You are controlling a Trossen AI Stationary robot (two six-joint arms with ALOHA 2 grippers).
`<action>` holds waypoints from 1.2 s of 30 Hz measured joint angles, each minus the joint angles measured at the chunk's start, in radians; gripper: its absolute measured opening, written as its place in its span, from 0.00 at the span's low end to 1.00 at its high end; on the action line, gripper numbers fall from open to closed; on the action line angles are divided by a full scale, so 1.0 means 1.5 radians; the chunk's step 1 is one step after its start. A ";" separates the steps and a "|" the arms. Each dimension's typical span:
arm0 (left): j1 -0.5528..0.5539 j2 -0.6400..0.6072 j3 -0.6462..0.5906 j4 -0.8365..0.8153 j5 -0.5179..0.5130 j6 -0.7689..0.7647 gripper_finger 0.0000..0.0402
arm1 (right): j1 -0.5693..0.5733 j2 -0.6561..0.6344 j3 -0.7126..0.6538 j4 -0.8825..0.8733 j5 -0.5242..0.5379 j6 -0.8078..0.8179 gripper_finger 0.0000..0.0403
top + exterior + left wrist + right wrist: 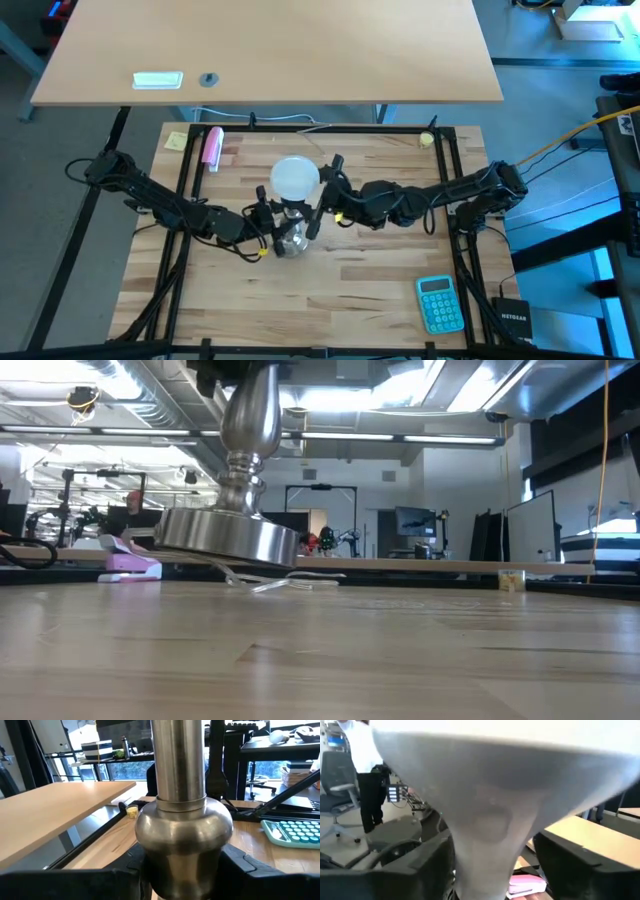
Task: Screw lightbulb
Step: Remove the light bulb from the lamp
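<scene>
From above, you have both arms meeting at the middle of the wooden table (340,280). The lightbulb (295,177) sits directly over the lamp stand (290,240), with your right gripper (322,195) at its neck and your left gripper (268,222) on the stand's stem. A blue calculator (440,303) lies near the right front corner, a pink stapler (212,147) and a yellow sticky note (176,141) at the far left. A second, lighter desk (270,50) stands beyond.

From table height, you see the stand's round base (225,535) tilted, all of it lifted off the wood, so the left arm is carrying its weight. Behind is an open workshop with monitors, ceiling lights and a seated person (128,510) at far left.

Through the left wrist camera, your fingers (240,862) are closed around the stand's upper stem, just below the bulge, gripping it firmly.

Through the right wrist camera, the bulb's white globe fills the frame and narrows between your fingers (570,855), which are closing on its neck (485,860). A standing person (362,775) shows in the background.

The bulb is aligned over the socket, but you cannot see the threads, so how far it is screwed in is unclear; I judge the turning is underway or about to begin, with tightening and release left.
</scene>
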 joint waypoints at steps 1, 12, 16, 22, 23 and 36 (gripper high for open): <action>-0.001 0.000 0.000 0.000 0.000 0.000 0.32 | 0.000 0.000 0.000 -0.001 0.000 -0.008 0.62; -0.016 -0.002 -0.001 0.003 0.139 0.047 0.32 | 0.005 -0.028 0.000 -0.081 -0.194 0.020 0.37; -0.018 -0.003 0.000 0.021 0.323 0.046 0.32 | 0.004 -0.046 0.000 -0.111 -0.412 0.038 0.37; 0.006 -0.003 0.000 0.054 0.505 0.006 0.32 | 0.001 -0.049 0.000 -0.094 -0.582 0.034 0.37; 0.009 -0.003 0.000 0.053 0.509 0.004 0.32 | 0.001 -0.049 0.000 -0.094 -0.581 0.033 0.37; 0.010 0.000 0.000 0.048 0.343 0.021 0.32 | 0.005 -0.057 0.000 -0.148 -0.297 0.019 0.75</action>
